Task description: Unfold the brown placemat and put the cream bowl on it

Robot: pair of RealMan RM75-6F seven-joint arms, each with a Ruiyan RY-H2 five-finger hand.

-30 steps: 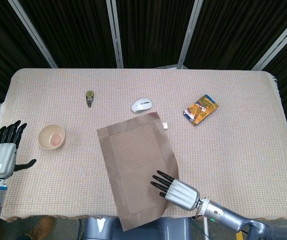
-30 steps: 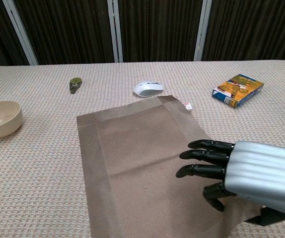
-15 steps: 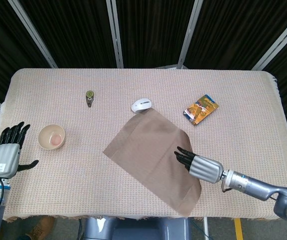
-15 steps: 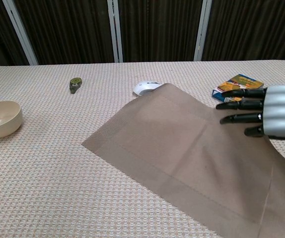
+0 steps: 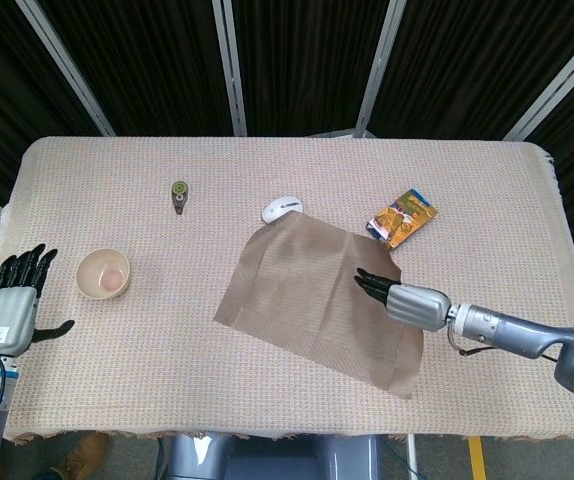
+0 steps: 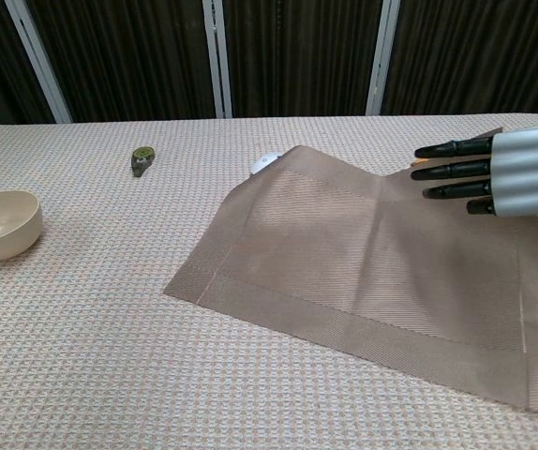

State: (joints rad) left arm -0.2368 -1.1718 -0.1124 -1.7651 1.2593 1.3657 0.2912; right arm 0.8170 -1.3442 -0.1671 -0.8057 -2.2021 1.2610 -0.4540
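The brown placemat point(image 5: 307, 290) lies spread at the table's middle, its right side lifted a little off the cloth point(image 6: 344, 253). My right hand point(image 5: 397, 296) holds the mat's right edge with fingers stretched out over it point(image 6: 494, 173); the thumb is hidden beneath. The cream bowl point(image 5: 103, 273) stands upright at the left of the table point(image 6: 2, 223), well apart from the mat. My left hand point(image 5: 12, 300) hovers by the table's left edge, left of the bowl, fingers spread and holding nothing.
A white mouse point(image 5: 281, 209) sits at the mat's far corner, partly covered by it point(image 6: 267, 161). An orange snack packet point(image 5: 402, 218) lies just beyond my right hand. A small green object point(image 5: 179, 193) rests at the back left.
My right hand has swung the mat further right and away from me, so it now lies wider across the table and no longer hangs over the near edge. The left hand barely moved.
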